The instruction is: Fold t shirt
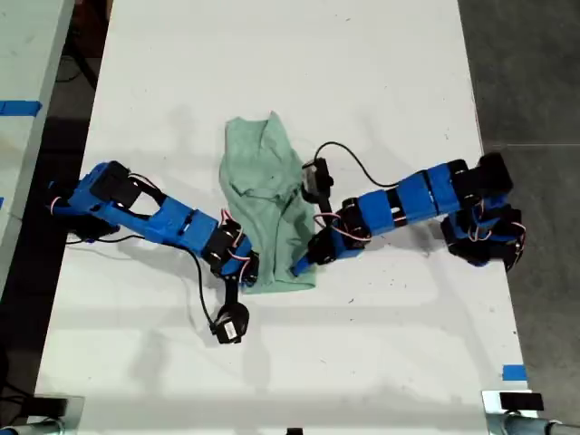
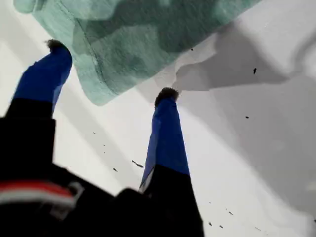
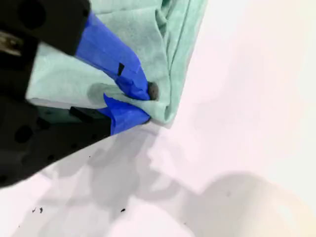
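Note:
The pale mint-green t shirt (image 1: 267,199) lies crumpled in a narrow strip on the white table between my two blue arms. My first gripper (image 1: 248,272) comes in from the exterior view's left and stands open at the shirt's near corner. In the first wrist view the cloth's hemmed corner (image 2: 148,34) sits just beyond that open gripper (image 2: 112,71), whose fingertips (image 2: 167,95) rest near the table. My second gripper (image 1: 304,265), reaching from the exterior view's right, is shut on the shirt's folded edge (image 3: 143,29), pinched at the jaws (image 3: 148,103).
The white table (image 1: 362,72) spreads wide around the shirt. A second table with blue tape (image 1: 18,107) stands at the exterior view's left, dark floor (image 1: 535,72) at its right. A blue tape mark (image 1: 514,372) sits near the front edge. Black cables trail from both wrist cameras.

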Robot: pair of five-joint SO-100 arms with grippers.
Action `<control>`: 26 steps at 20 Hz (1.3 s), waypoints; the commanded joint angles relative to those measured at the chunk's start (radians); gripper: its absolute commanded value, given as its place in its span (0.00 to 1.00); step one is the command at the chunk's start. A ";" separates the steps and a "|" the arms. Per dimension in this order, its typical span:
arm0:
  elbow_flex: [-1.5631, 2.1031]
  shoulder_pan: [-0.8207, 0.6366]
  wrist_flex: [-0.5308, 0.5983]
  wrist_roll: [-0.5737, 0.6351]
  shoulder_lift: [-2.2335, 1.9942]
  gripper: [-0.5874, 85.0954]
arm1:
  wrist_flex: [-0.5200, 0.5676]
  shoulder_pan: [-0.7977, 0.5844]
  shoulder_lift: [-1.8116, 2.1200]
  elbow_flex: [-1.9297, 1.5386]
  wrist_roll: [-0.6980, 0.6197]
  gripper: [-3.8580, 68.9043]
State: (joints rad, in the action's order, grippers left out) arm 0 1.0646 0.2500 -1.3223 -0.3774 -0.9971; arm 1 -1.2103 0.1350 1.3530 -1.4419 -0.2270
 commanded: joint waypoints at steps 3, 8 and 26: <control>-0.035 0.012 0.003 0.018 -0.041 0.00 | 0.112 0.043 -0.106 0.097 0.015 0.35; -0.048 0.029 0.005 0.029 -0.052 0.00 | 0.100 0.121 -0.215 0.282 0.025 0.05; 0.130 -0.502 -0.265 0.494 -0.630 0.00 | -0.256 -0.295 0.239 0.387 -0.405 0.05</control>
State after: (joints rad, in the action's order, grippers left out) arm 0 1.1873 -0.0920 -1.5831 0.0138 -1.5524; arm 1 -1.4159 -0.0445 1.5033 -1.0784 -0.5630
